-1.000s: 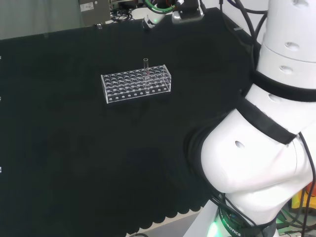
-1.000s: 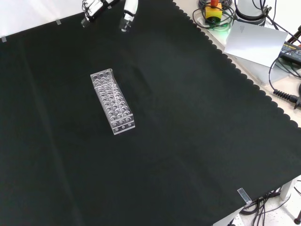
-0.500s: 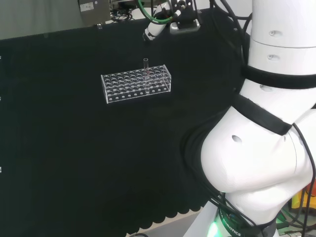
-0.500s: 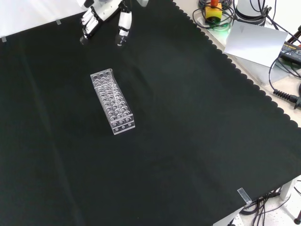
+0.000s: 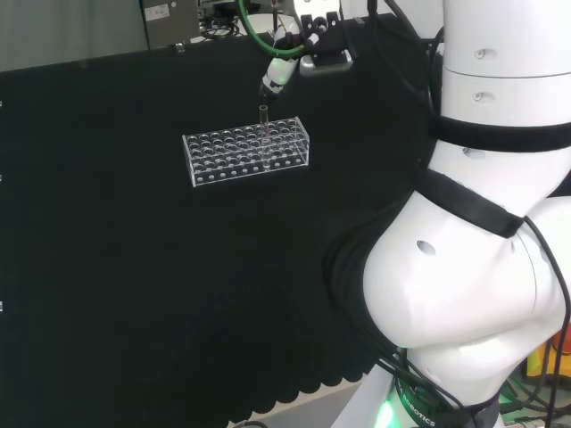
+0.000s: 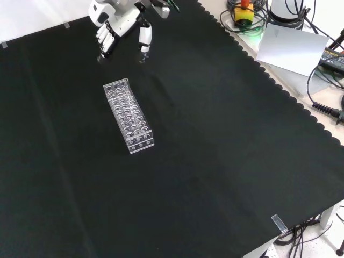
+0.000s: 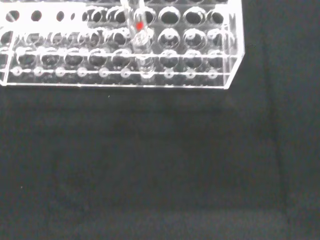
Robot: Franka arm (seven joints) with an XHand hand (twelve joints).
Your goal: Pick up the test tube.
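The test tube (image 5: 264, 134) is standing upright in the clear rack (image 6: 128, 115) on the table (image 6: 226, 161). The robot hand (image 6: 121, 24), fingers relaxed and holding nothing, is being positioned nearby; closing around the tube is needed next.

- Black cloth (image 6: 215, 161) covers the bench, spreading out below the fingers (image 6: 105, 44) in the front view; its scalloped edge runs well off to their right.
- Pale bench top (image 6: 301, 94) shows past that edge (bare strip).
- White sheet (image 6: 293, 47) lies far right of the fingers, with black cables (image 6: 325, 107) beside it.
- Yellow box with a red button (image 6: 244, 11) sits right of the fingers, among cables.
- Grey wall panel (image 5: 71, 31) stands left of the fingers in the head view.
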